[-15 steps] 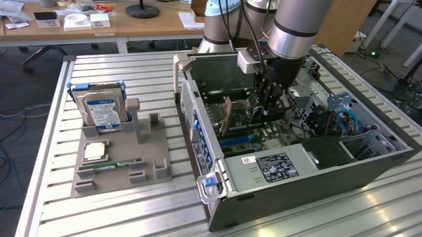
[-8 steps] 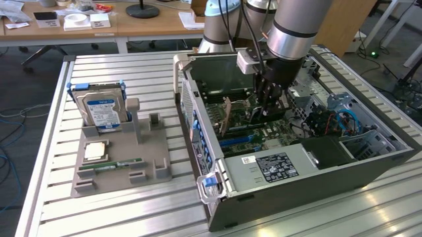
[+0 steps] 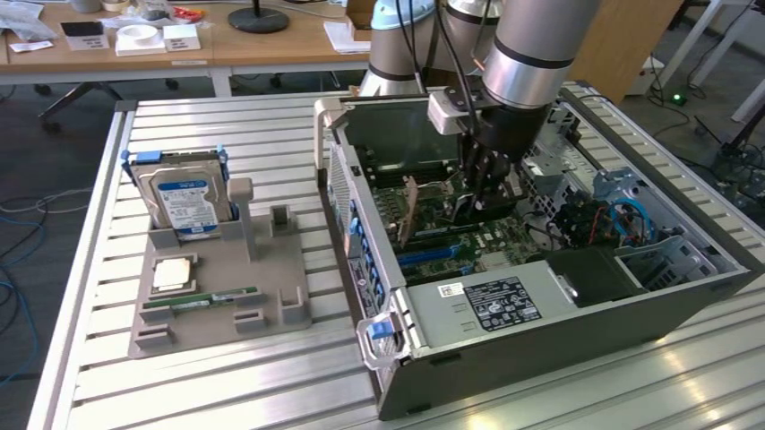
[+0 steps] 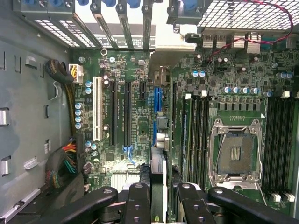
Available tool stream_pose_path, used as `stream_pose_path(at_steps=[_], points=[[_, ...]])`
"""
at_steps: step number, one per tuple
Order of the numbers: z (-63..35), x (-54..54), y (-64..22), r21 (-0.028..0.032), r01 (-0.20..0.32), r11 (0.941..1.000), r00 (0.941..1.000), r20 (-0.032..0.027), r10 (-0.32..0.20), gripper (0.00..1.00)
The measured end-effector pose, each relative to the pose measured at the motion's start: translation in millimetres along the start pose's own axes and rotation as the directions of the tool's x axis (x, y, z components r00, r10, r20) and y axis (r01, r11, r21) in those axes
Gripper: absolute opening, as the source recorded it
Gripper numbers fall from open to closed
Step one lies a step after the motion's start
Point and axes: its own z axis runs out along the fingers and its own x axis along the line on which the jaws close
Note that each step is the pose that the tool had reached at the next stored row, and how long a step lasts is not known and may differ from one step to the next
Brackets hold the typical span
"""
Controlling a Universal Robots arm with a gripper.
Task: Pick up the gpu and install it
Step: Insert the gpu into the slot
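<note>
The gpu (image 4: 160, 163), a thin dark card with a tan-brown face, stands edge-on over the green motherboard (image 4: 142, 130), clamped between the jaws of the black gripper (image 4: 164, 189).

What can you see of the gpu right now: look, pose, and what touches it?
The gpu is a thin flat card, dark with a tan-brown face, standing on edge and slightly tilted inside the open computer case. In the wrist view its edge is a slim pale strip running over the motherboard toward the rear slot openings. It sits between the fingers of the gripper, which look clamped on it. Whether its lower edge has reached a slot I cannot tell.
</note>
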Motion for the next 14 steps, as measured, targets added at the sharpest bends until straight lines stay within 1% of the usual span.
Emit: stream_pose_path(at_steps=[14], points=[[-0.1,0.0,2.0,0.0000,0.000,1.0000,1.0000,-0.0001,0.000,0.27]])
